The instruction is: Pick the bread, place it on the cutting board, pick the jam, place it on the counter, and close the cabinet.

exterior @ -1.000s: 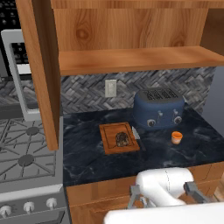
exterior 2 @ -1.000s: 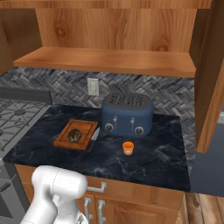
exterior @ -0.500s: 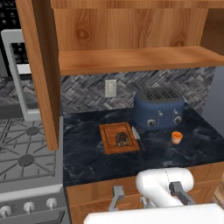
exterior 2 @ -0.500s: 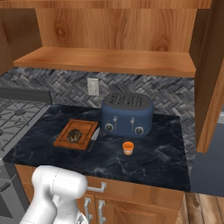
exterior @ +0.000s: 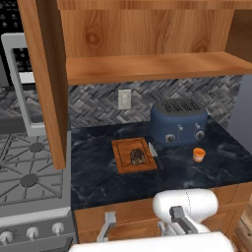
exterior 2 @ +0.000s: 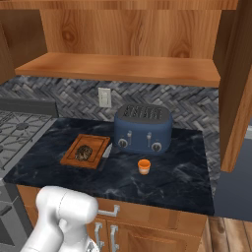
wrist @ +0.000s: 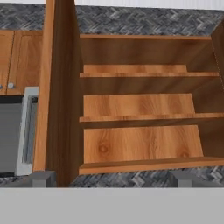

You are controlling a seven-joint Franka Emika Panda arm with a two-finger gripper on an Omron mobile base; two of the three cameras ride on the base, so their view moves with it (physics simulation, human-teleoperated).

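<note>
The cabinet (wrist: pixel 140 105) fills the hand view straight ahead of the claw (wrist: pixel 111 178), whose two grey tips stand wide apart at about 7 and 5 o'clock with nothing between them, so it is released. The cabinet's shelves are bare and its left door (wrist: pixel 59 92) stands open, edge-on at 9 o'clock from the shelves, with the microwave (wrist: pixel 15 131) beyond it. In the left base view that door (exterior: pixel 47 74) hangs at 10 o'clock, and the lower shelf (exterior: pixel 147 66) runs across above the counter (exterior: pixel 98 172). On the counter the bread (exterior: pixel 137 157) rests on the board (exterior: pixel 133 155), with a knife (exterior: pixel 153 149) just beside the board at 3 o'clock. The toaster (exterior: pixel 178 122) stands at 2 o'clock from the board, and the jam (exterior: pixel 199 154) sits upright on the counter at 5 o'clock from the toaster, apart from it. The stove (exterior: pixel 24 172) lies at 9 o'clock from the board. In the right base view the right door (exterior 2: pixel 236 83) also stands open.
</note>
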